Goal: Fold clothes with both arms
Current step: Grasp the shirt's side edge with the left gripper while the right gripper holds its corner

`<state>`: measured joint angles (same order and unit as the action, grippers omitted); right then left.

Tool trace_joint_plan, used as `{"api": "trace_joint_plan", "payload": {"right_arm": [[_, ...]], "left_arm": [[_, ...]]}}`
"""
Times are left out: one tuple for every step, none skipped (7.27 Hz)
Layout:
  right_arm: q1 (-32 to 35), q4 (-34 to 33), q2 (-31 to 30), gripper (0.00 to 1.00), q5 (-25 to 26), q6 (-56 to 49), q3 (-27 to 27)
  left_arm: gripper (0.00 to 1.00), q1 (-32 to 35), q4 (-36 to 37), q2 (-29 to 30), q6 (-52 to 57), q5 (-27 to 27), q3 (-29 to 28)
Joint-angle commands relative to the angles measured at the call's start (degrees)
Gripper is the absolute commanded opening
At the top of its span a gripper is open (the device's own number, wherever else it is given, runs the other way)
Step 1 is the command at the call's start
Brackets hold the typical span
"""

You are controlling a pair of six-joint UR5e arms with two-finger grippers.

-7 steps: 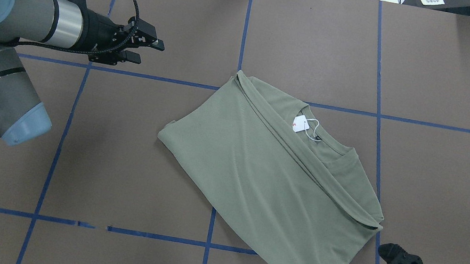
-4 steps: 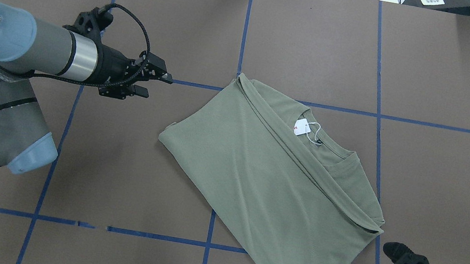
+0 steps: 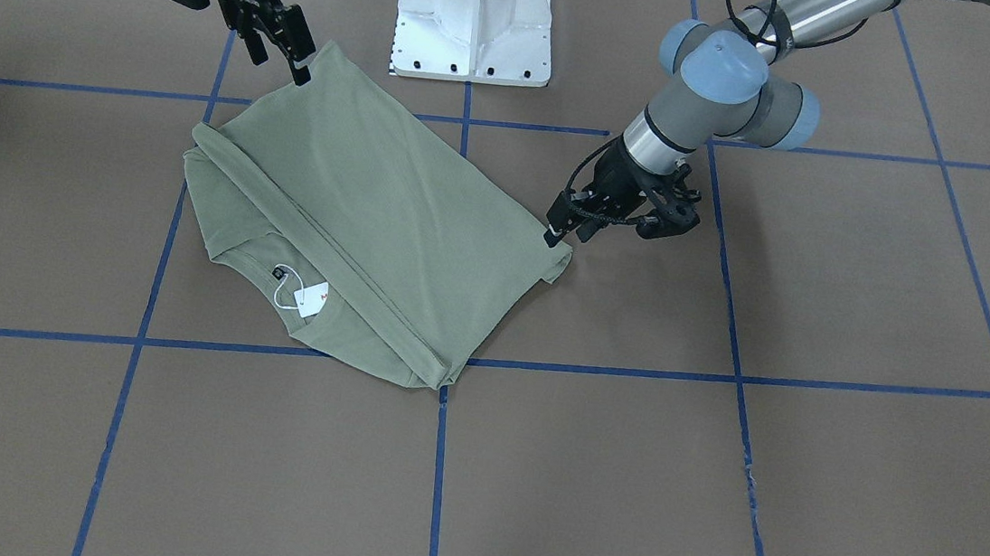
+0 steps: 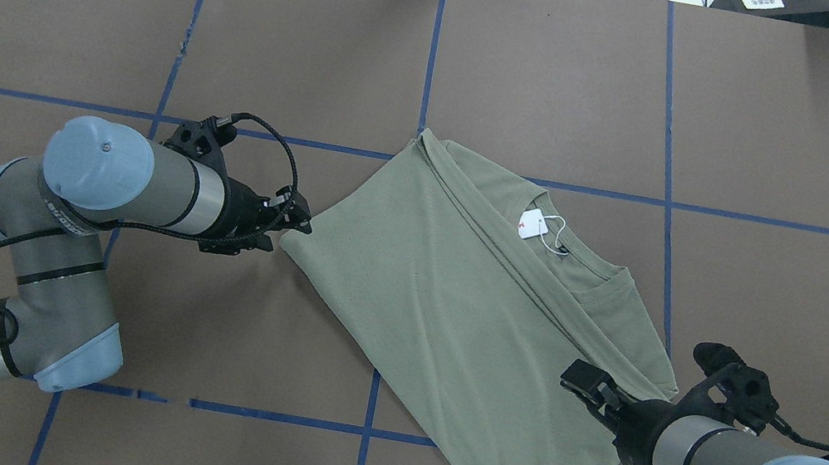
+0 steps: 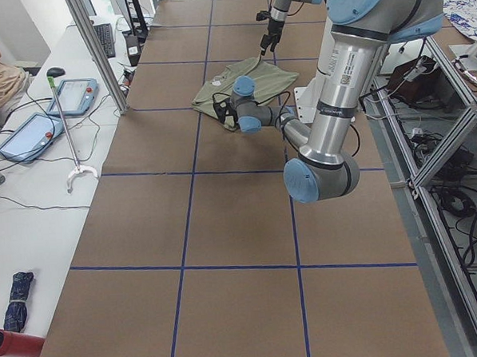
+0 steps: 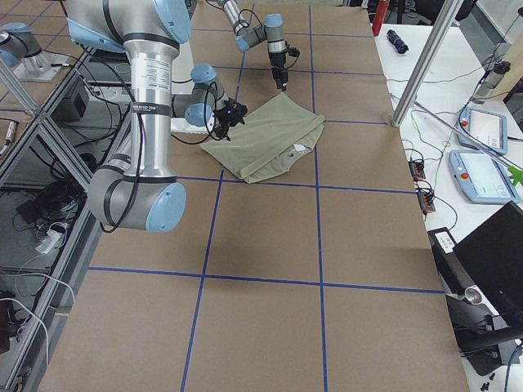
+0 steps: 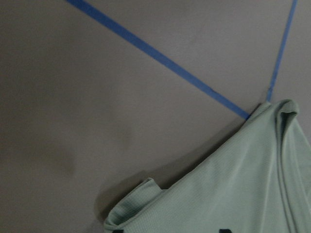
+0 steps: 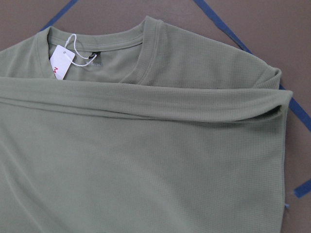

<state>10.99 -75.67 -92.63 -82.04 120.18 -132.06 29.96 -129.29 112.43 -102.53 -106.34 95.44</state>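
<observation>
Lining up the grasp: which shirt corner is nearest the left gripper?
The curled corner on the robot's left, just ahead of the left gripper.

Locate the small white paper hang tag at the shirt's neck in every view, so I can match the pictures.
Front-facing: white paper hang tag lower left of centre.
Overhead: tag right of centre, upper half.
Exterior left: too small to tell.
Exterior right: tag, a pale speck, upper middle.
Left wrist: not in view.
Right wrist: tag upper left.
Shared landmark: the ribbed round sage-green collar beside it.
</observation>
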Motion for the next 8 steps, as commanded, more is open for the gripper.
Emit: {"api": "trace_joint_plan", "payload": {"right_arm": [[0.69,0.00,1.48,1.00,0.13,0.05,1.63],[0.70,0.00,1.31,1.00,0.13,0.05,1.71],[0.70,0.00,1.31,1.00,0.13,0.05,1.63],[0.70,0.00,1.31,1.00,0.13,0.05,1.71],[0.70,0.00,1.31,1.00,0.13,0.05,1.63],[0.70,0.00,1.31,1.00,0.13,0.05,1.54],[0.70,0.00,1.40,1.00,0.13,0.05,1.45],[0.70,0.00,1.40,1.00,0.13,0.14,1.45]], "left_arm": [[0.55,-1.04,0.71,0.07,-0.04,0.52,-0.34],[0.52,-1.04,0.71,0.15,-0.04,0.43,-0.34],[0.46,-1.04,0.71,0.15,-0.04,0.43,-0.52],[0.44,-1.04,0.71,0.24,0.05,0.43,-0.87],[0.42,-1.22,0.71,0.42,0.14,0.43,-1.39],[0.42,-1.22,0.62,0.42,0.31,0.43,-1.57],[0.42,-1.22,0.62,0.51,0.57,0.52,-2.10],[0.42,-1.22,0.54,0.85,0.75,0.52,-2.54]]}}
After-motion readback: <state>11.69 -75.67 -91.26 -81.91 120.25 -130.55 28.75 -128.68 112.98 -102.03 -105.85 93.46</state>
